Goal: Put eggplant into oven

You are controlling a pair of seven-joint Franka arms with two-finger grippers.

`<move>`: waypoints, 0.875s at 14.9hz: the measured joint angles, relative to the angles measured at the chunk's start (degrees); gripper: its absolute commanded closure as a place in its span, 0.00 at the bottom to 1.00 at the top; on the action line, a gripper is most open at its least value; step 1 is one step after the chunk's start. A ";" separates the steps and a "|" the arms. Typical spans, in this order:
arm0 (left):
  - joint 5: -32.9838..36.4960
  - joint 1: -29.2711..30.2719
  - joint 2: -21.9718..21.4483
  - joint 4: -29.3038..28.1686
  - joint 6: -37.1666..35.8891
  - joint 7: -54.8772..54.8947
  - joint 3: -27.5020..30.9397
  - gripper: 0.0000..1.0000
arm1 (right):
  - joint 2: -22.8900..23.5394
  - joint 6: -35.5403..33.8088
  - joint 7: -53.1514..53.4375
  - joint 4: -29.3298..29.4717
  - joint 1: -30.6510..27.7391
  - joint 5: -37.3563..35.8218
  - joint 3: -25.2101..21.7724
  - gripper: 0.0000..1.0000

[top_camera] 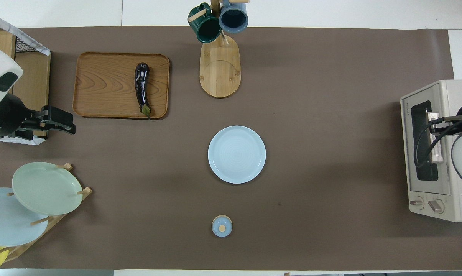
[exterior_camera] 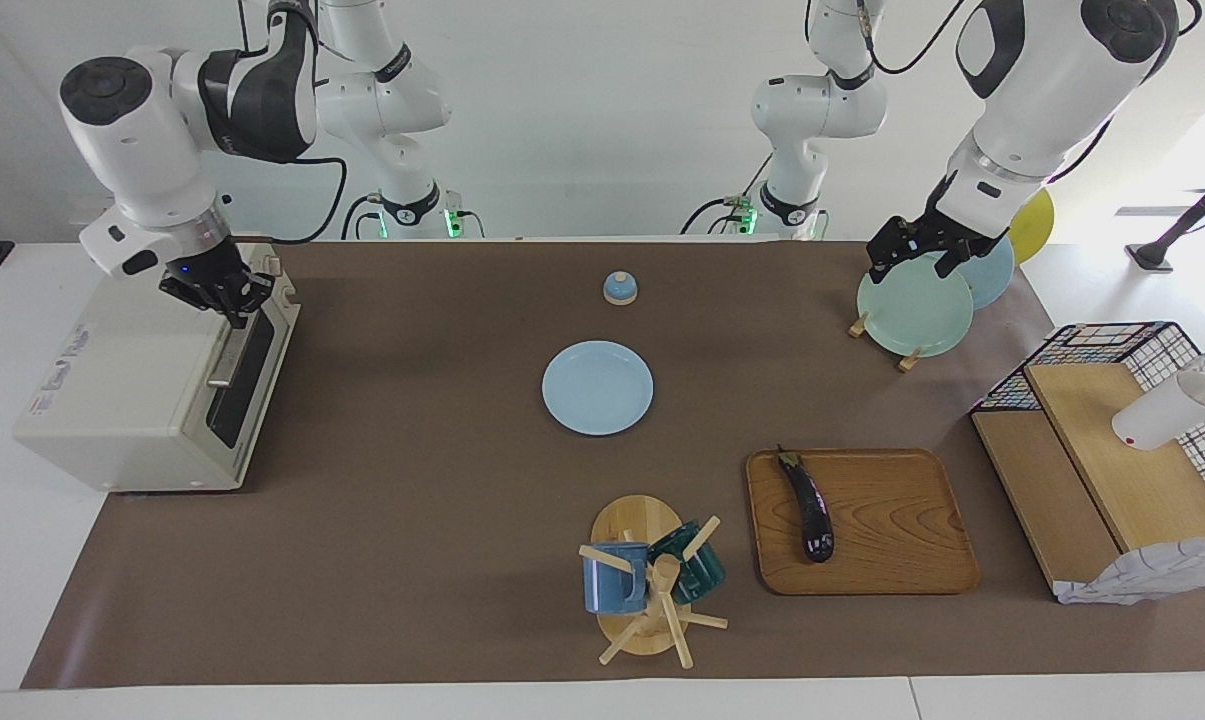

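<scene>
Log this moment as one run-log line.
right gripper: shut on oven door handle | left gripper: open, waiting | eggplant: on tray
</scene>
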 measured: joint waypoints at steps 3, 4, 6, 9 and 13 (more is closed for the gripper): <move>0.00 0.00 0.00 0.00 0.00 0.00 0.00 0.00 | 0.77 2.19 0.54 -1.04 -0.85 -0.12 -0.02 1.00; 0.00 0.00 0.00 0.00 0.00 0.00 0.00 0.00 | 0.86 2.82 0.54 -1.26 -1.06 -0.13 -0.03 1.00; 0.00 0.00 0.00 0.00 0.00 0.00 0.00 0.00 | 0.88 3.68 0.53 -2.15 -1.49 -0.14 -0.02 1.00; 0.00 0.00 0.00 0.00 0.00 0.00 0.00 0.00 | 0.89 5.04 0.51 -3.85 -2.33 -0.15 -0.03 1.00; 0.00 0.00 0.00 0.00 0.00 0.00 0.00 0.00 | 0.89 5.27 -1.23 -4.36 -2.81 -0.23 -0.03 1.00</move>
